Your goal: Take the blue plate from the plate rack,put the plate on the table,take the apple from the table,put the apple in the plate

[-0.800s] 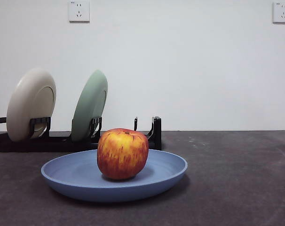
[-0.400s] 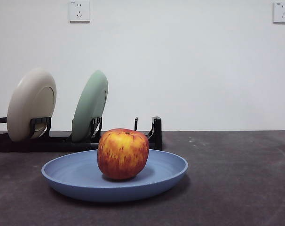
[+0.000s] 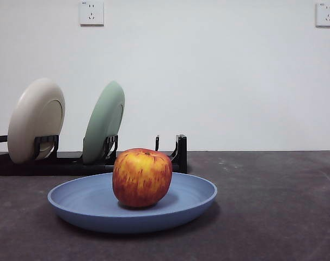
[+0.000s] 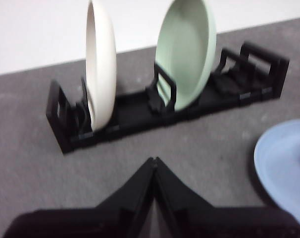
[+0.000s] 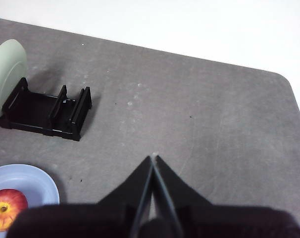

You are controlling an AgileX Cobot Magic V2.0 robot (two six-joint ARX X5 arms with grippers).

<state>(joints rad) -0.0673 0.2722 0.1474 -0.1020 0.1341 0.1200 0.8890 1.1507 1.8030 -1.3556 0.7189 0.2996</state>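
Note:
The red and yellow apple (image 3: 142, 177) sits upright in the middle of the blue plate (image 3: 83, 204), which lies flat on the dark grey table (image 3: 274, 206) in front of the black plate rack (image 3: 178, 155). Neither arm shows in the front view. My left gripper (image 4: 154, 161) is shut and empty, held above the table short of the plate rack (image 4: 135, 116), with the blue plate's edge (image 4: 283, 168) off to one side. My right gripper (image 5: 154, 157) is shut and empty, high over bare table, with the apple (image 5: 6, 208) and blue plate (image 5: 38, 186) far off at one corner.
A cream plate (image 3: 37, 119) and a pale green plate (image 3: 105, 122) stand upright in the rack's slots. The rack's end slots (image 5: 66, 111) hold nothing. A white wall rises behind the table, and the table's rounded corner (image 5: 286, 82) shows in the right wrist view.

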